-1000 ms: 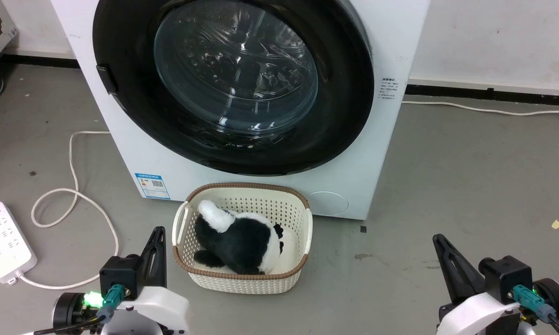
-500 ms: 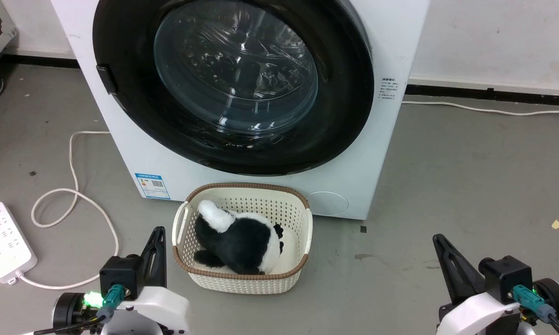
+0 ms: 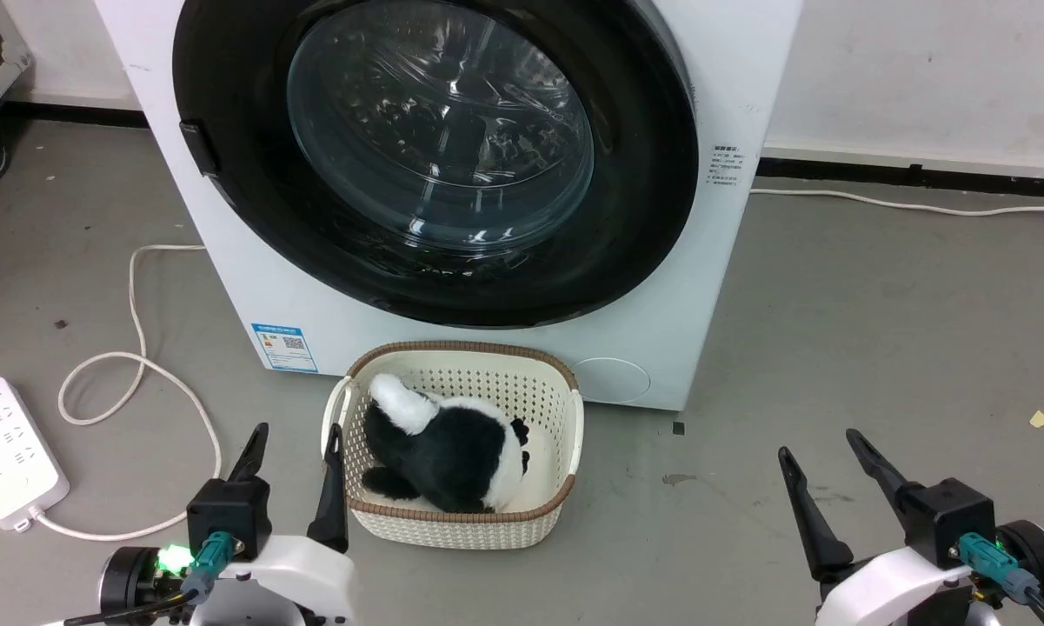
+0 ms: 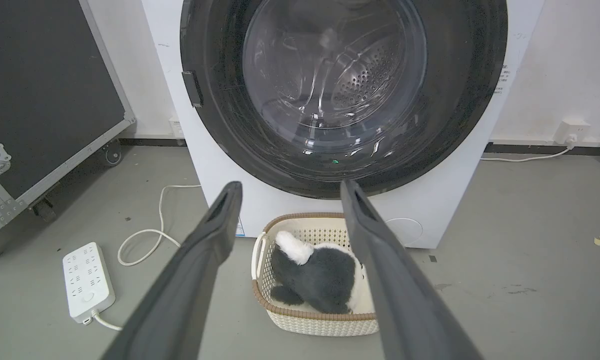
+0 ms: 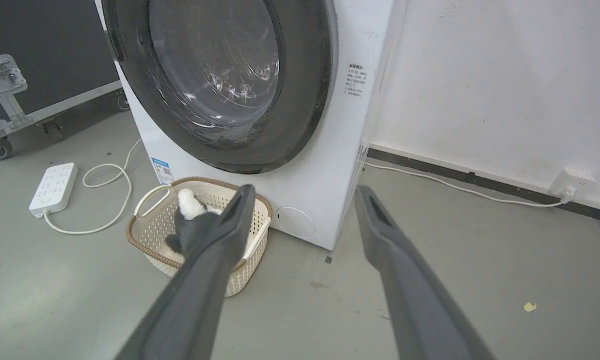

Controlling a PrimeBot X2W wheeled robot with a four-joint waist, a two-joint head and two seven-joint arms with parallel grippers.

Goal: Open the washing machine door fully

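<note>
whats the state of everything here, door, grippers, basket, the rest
washing machine door, shut
left gripper, open, holding nothing
right gripper, open, holding nothing
basket, upright on the floor, plush toy inside
plush toy, lying in the basket
power strip, flat on the floor

Floor (image 3: 878, 330): smooth grey, scuffed and spotted, with one small yellow scrap (image 3: 1041, 418) at the right. Rear wall (image 3: 921, 69): white, marked in places, with a black skirting strip (image 3: 921, 174) along its foot. A white cable (image 3: 921, 208) runs beside the skirting to a wall socket (image 5: 572, 182). A white power strip (image 3: 4, 452) lies on the floor at the left, cord looped. A black wheeled case (image 4: 40, 85) with metal edging stands at the far left. Lighting is even.
</note>
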